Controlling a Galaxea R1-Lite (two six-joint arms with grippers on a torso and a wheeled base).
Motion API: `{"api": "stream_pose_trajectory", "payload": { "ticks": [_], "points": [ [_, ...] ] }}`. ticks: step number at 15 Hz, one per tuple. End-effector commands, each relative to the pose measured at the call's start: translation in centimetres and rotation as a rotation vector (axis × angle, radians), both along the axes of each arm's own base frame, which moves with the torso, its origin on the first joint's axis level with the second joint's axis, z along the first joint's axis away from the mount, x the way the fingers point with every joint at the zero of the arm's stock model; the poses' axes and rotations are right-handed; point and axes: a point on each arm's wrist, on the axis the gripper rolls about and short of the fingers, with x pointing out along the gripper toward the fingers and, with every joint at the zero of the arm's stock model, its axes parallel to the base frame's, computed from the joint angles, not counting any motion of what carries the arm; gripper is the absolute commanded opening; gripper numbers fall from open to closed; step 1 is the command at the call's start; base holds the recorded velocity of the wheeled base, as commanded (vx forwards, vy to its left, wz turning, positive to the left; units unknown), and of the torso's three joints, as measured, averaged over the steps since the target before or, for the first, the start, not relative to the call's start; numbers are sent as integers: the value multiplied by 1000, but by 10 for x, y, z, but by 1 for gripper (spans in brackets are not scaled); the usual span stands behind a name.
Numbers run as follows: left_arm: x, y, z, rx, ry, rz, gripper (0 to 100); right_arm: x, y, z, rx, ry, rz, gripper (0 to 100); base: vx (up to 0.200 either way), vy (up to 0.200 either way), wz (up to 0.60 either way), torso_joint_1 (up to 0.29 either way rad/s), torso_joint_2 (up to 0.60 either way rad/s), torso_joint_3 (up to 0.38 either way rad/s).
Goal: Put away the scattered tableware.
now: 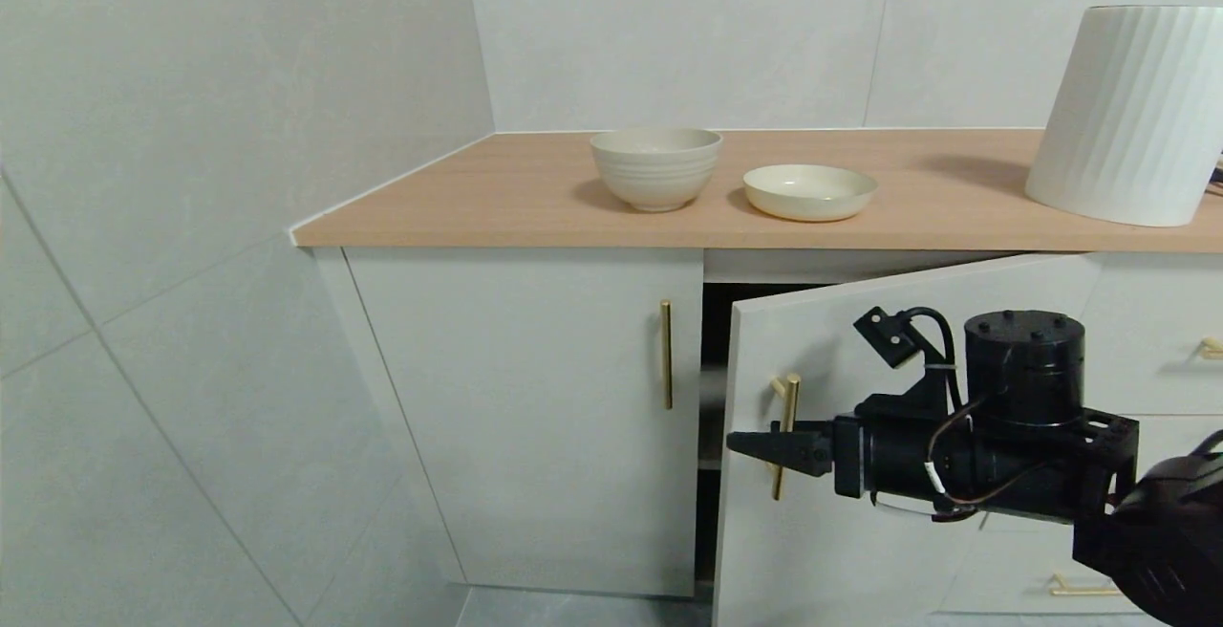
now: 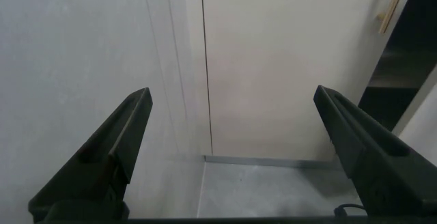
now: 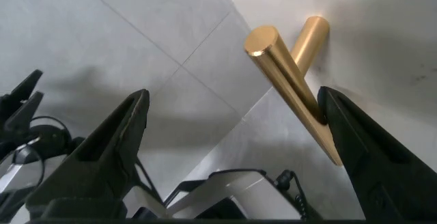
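On the wooden countertop [image 1: 535,192] stand a deep cream bowl [image 1: 655,166] and, to its right, a shallow cream dish [image 1: 809,191]. Below them the right cabinet door [image 1: 822,551] hangs ajar with a dark gap beside it. My right gripper [image 1: 755,443] is at that door's gold handle [image 1: 785,431]. In the right wrist view the right gripper [image 3: 232,98] is open, with the gold handle [image 3: 287,80] between its fingers and close against one finger [image 3: 362,149]. My left gripper [image 2: 232,94] is open and holds nothing, low before the closed left door [image 2: 287,67].
A tall white ribbed object [image 1: 1137,111] stands at the counter's right end. The left cabinet door [image 1: 525,407] is closed, with its own gold handle [image 1: 666,354]. Tiled wall [image 1: 191,226] closes off the left side. Drawers with gold pulls [image 1: 1080,589] lie to the right.
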Motion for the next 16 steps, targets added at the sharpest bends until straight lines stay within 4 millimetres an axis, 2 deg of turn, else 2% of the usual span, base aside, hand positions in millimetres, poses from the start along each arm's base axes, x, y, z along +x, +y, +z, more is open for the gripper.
{"api": "stream_pose_trajectory", "payload": {
  "ticks": [1,5,7,8,9,10,12,13,15,16],
  "points": [
    [0,0,0,5,0,1,100,-13,-6,7,9,-12,6,100,0,0,0,0,0,0],
    [0,-1,2,11,-13,-27,100,-18,-5,3,-1,0,20,100,0,0,0,0,0,0],
    [-3,-2,15,37,-83,-84,100,-19,-6,2,-4,1,18,100,0,0,0,0,0,0],
    [-10,-4,34,38,-138,-194,100,-22,-8,4,0,1,17,100,0,0,0,0,0,0],
    [-12,-5,39,33,-132,-240,100,-23,-8,5,2,-2,17,100,0,0,0,0,0,0],
    [-15,-8,57,1,-72,-357,100,-23,-8,5,2,-2,17,100,0,0,0,0,0,0],
    [-12,-10,80,-31,-12,-444,100,-23,-8,5,2,-2,20,100,0,0,0,0,0,0],
    [-6,-10,91,-41,15,-477,100,-24,-8,4,0,2,23,100,0,0,0,0,0,0],
    [30,-12,125,-79,145,-565,100,-27,-6,3,-4,7,34,100,0,0,0,0,0,0],
    [41,-12,134,-88,172,-584,100,-27,-5,2,-4,8,34,100,0,0,0,0,0,0]
  ]
}}
